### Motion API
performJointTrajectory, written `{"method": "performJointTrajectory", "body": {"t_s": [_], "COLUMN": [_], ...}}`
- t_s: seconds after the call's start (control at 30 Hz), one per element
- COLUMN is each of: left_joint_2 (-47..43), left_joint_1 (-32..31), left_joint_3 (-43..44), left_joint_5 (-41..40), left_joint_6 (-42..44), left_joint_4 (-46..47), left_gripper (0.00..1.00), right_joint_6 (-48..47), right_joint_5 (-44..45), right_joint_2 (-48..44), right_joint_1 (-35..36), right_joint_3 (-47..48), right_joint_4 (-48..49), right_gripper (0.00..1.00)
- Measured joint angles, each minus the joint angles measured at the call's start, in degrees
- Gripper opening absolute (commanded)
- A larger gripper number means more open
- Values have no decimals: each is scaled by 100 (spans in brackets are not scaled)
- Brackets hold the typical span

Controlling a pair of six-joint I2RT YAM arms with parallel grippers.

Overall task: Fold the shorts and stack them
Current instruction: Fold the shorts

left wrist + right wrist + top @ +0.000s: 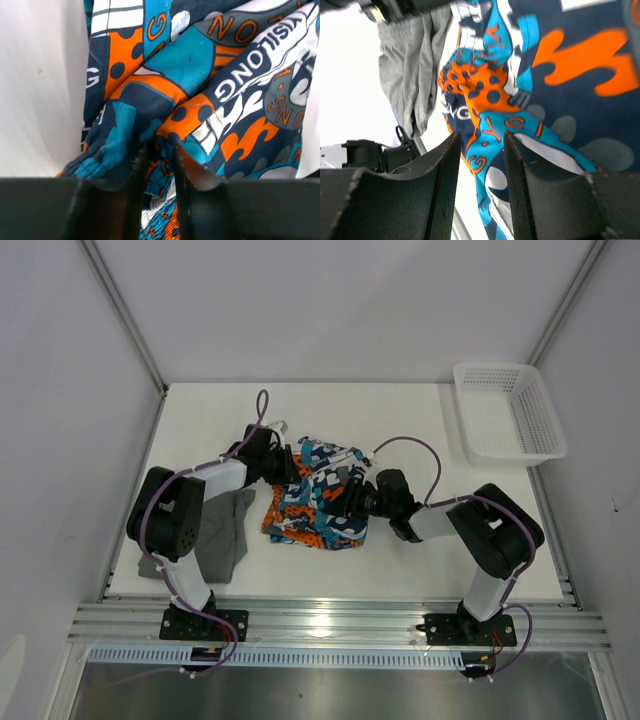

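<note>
Patterned shorts (318, 515): bunched on the table (420, 430) between both grippers; long axis roughly near-to-far, leaning right at the far end.
Left gripper (157, 152): pinched tight on a fold at the far-left edge, likely to pull that side flat.
Right gripper (479, 165): fingers apart over the right edge, seemingly gripping nothing.
Grey shorts (228, 530): flattish beside the left arm (175, 515), long axis near-to-far, probably waiting for the stack.

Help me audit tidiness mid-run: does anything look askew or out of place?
Yes. The patterned shorts lie bunched and creased at mid-table, not flat. The grey shorts sit rumpled at the near left, partly under the left arm, beside them rather than stacked. The basket sits empty at the far right corner.
</note>
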Motion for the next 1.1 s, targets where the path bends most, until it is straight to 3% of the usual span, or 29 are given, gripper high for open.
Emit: {"method": "performJointTrajectory", "body": {"t_s": [0.13, 0.47, 0.9, 1.03, 1.07, 1.1], "left_joint_2": [26, 20, 402, 748, 789, 804], "left_joint_1": [-26, 59, 765, 855, 855, 855], "left_joint_3": [42, 599, 625, 820, 883, 929], "left_joint_5": [33, 785, 1222, 1104, 1038, 992], "left_joint_6": [-2, -540, -1250, -1222, -1217, -1172], "left_joint_4": [-39, -81, -7, -234, -326, -374], "left_gripper": [0, 0, 0, 13, 28, 34], "right_joint_6": [-225, -616, -625, -619, -619, -619], "right_joint_5": [168, 337, 411, 413, 413, 411], "right_joint_2": [-254, -509, -361, -306, -306, -308], "right_joint_1": [-63, -229, 221, 219, 219, 221], "right_joint_3": [79, 105, -575, -577, -577, -575], "right_joint_4": [-424, -1016, -632, -487, -485, -485], "right_gripper": [42, 39, 38, 40, 41, 42]}}
